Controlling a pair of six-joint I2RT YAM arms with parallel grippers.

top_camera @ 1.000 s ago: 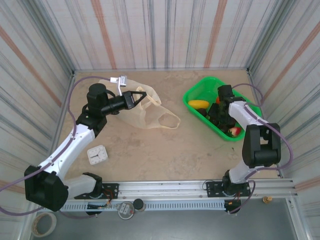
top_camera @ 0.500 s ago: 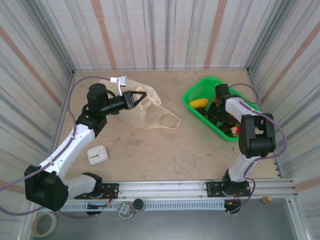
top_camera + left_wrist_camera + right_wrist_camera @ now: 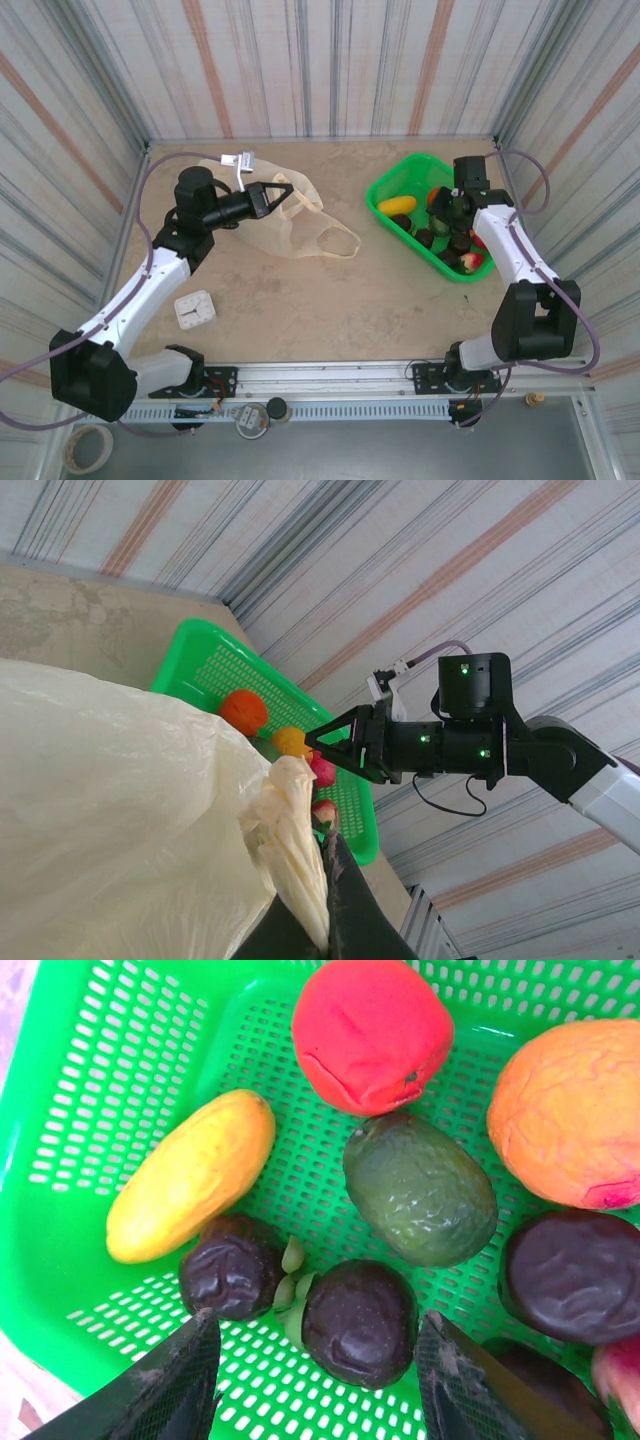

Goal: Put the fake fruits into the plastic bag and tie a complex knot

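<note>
Now poises right hand (image 3: pixel 315 1360) nose-down over fake fruits (image 3: pixel 420 1185) in green basket (image 3: pixel 60 1110), fingers half open, gripping nothing. Clamps left hand (image 3: pixel 275 195) on raised handle of plastic bag (image 3: pixel 290 230), limp and crumpled on worktop (image 3: pixel 330 300), left of basket.

The light is bright and even, and the arms leave only soft, pale shadows on the table (image 3: pixel 330 300). In the right wrist view the fake fruits (image 3: pixel 420 1185) look sharp with small shiny spots, but the dark fingers (image 3: pixel 165 1390) at the bottom are blurry. In the left wrist view the near plastic bag (image 3: pixel 110 810) looks pale and a little soft.
</note>
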